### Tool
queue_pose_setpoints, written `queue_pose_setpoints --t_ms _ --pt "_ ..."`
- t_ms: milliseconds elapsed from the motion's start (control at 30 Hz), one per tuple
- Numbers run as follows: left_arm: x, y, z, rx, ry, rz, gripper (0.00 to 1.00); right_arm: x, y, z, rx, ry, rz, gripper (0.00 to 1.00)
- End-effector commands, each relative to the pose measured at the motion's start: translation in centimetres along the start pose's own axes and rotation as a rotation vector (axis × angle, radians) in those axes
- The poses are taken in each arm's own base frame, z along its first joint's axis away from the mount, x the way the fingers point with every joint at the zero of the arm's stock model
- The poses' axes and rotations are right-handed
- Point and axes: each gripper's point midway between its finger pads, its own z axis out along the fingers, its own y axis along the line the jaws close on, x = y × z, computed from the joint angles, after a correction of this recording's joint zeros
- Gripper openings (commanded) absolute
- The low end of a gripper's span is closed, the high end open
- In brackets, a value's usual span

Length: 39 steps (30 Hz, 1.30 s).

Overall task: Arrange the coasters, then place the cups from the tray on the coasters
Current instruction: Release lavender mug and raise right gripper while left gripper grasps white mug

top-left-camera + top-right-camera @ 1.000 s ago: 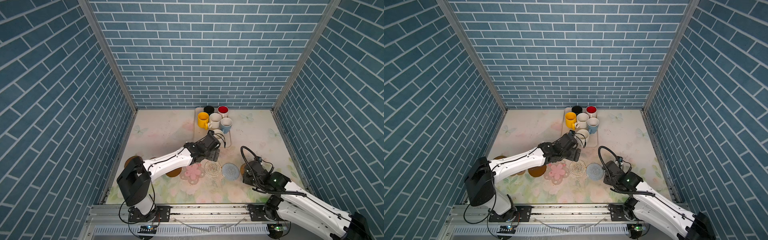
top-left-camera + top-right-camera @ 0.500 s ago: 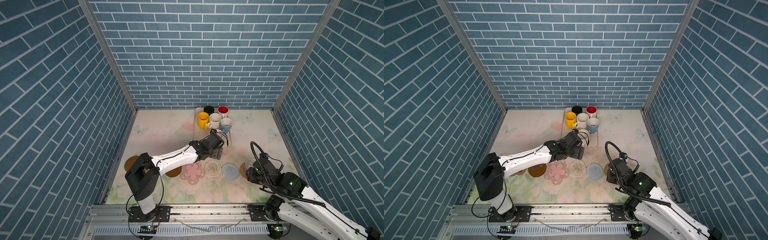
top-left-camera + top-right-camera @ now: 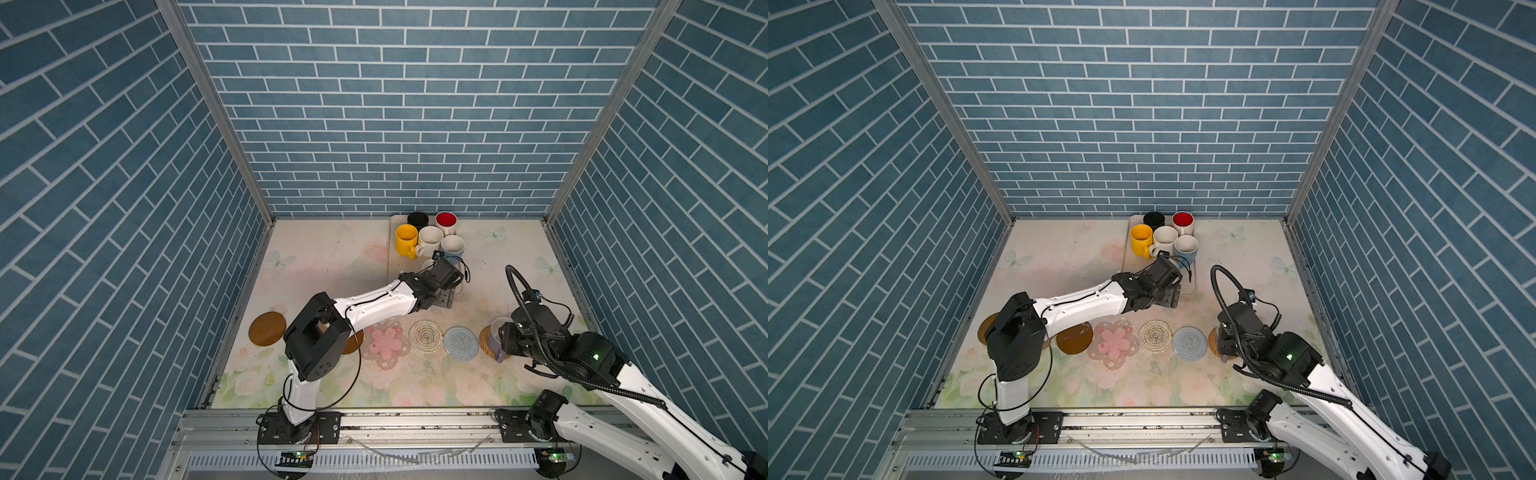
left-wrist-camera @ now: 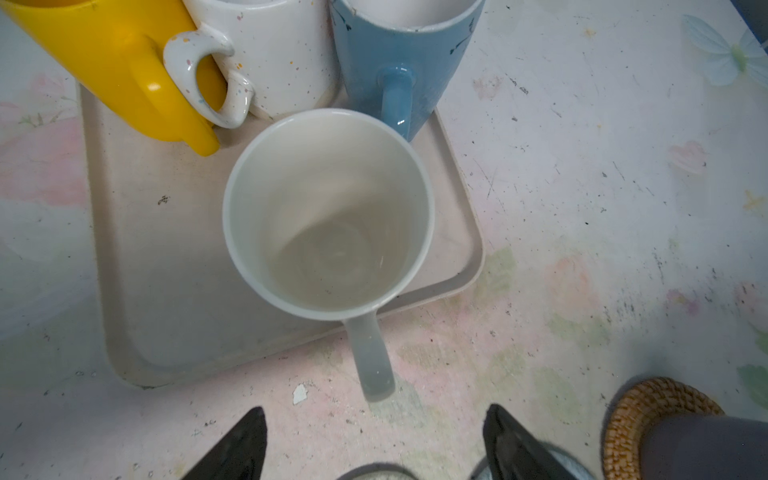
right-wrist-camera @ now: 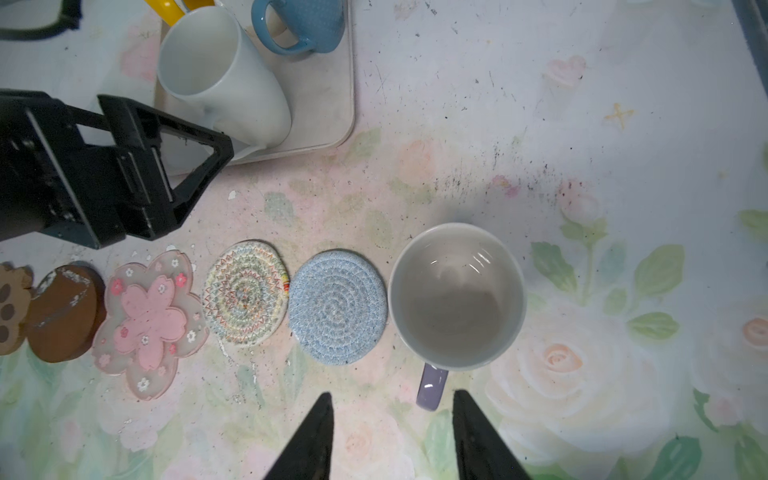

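The left gripper [image 4: 374,446] hangs just off the near right corner of the tray [image 4: 166,332], which lies at the worktop's far edge. Its jaws are apart, and the handle [image 4: 372,365] of the cream-white mug [image 4: 328,216] points into the gap but is not yet between them. Ease forward until the handle sits deep, close squarely, then lift straight up — the light blue mug [image 4: 395,62] stands close behind. The light blue coaster [image 5: 337,306] looks like the nearest free spot. The right gripper [image 5: 392,415], jaws apart and empty, sits by the lavender mug [image 5: 457,295] on the tan coaster [image 4: 623,419] toward the worktop's right edge — steer clear of it.
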Motion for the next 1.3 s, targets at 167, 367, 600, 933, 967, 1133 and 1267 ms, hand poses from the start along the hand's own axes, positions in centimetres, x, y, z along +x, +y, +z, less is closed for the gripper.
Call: queue_pose_setpoints --t_ms 167,367,600,933,967,1133,1267 --pt "-0.2 1.3 2.5 -0.068 0.036 -0.022 0.75 -3.1 -0.4 -0.6 0.032 -0.097 -0.010 0.45" --pt "0.0 2.1 3.8 -0.080 0.052 -0.040 0.63 -3.9 -0.2 0.4 0.017 -0.077 0.010 0.44" --pt "-0.1 3.7 4.4 -0.100 0.056 -0.059 0.52 -4.4 0.0 1.9 -0.004 -0.037 0.039 0.43" --pt "0.0 4.6 4.6 -0.097 0.073 -0.042 0.36 -5.5 0.9 3.9 -0.053 0.003 0.077 0.42" --pt "0.0 4.6 4.7 -0.093 0.075 -0.041 0.36 -5.6 1.0 4.1 -0.056 0.006 0.079 0.41" --pt "0.3 4.2 5.4 -0.070 0.093 -0.035 0.31 -6.2 1.2 4.6 -0.065 0.014 0.084 0.41" --pt "0.4 4.1 5.8 -0.055 0.104 -0.034 0.27 -6.7 1.3 5.0 -0.070 0.018 0.087 0.41"
